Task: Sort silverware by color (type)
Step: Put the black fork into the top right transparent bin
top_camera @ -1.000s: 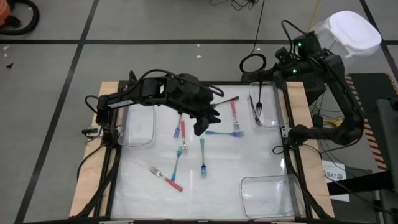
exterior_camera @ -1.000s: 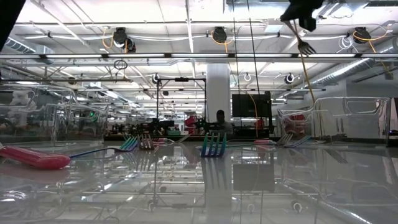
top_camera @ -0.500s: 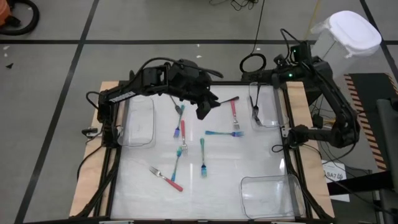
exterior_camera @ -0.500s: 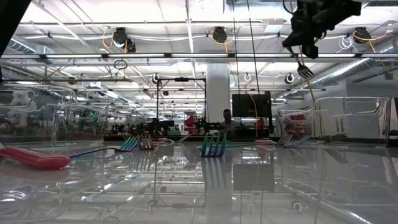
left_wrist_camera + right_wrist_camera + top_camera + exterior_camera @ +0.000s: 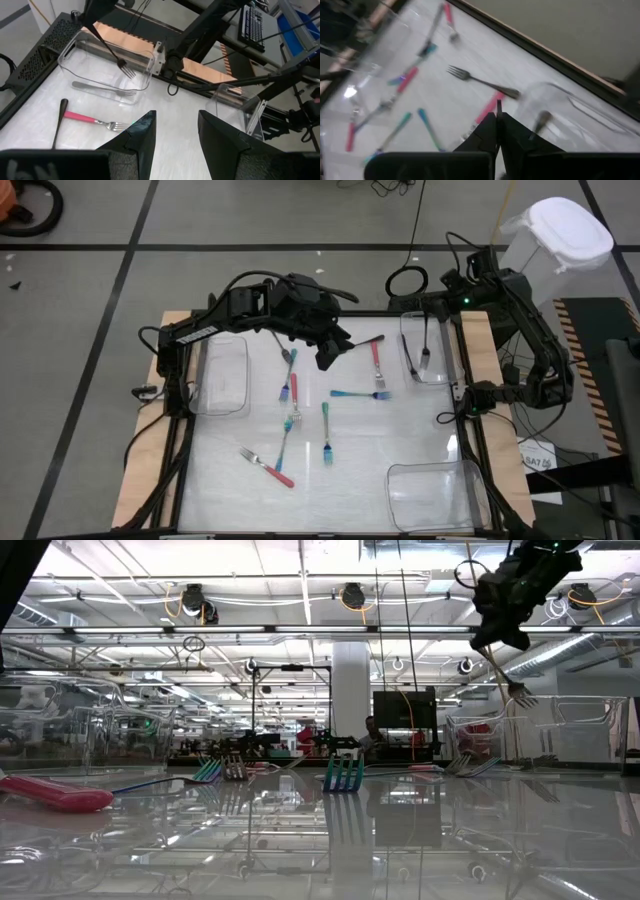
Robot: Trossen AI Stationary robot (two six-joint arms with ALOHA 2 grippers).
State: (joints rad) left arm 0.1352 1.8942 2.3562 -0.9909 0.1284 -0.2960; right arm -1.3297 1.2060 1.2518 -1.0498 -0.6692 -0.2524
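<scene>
Your white, glossy table (image 5: 400, 430) carries three clear, round-cornered plastic bins: one at the left edge (image 5: 222, 375), one at the far right (image 5: 432, 365) and one at the near right (image 5: 435, 490).

Your left gripper (image 5: 176, 115) hangs over the far middle of the table. Its wrist view shows the fingers partly apart with nothing between them, which the overhead picture cannot settle.

Your right gripper (image 5: 495, 632) is pinched onto the handle of a dark fork (image 5: 507, 672). It dangles tines-down over the far right bin. Only the low view shows it clear of the bin floor; from above it reads as lying inside. The left wrist view shows a second dark fork (image 5: 105, 89) lying flat in that bin.

About ten slim forks lie loose on the table. Four have pink handles (image 5: 376, 360), four look teal (image 5: 326, 430), and two are dark (image 5: 366, 341).
</scene>
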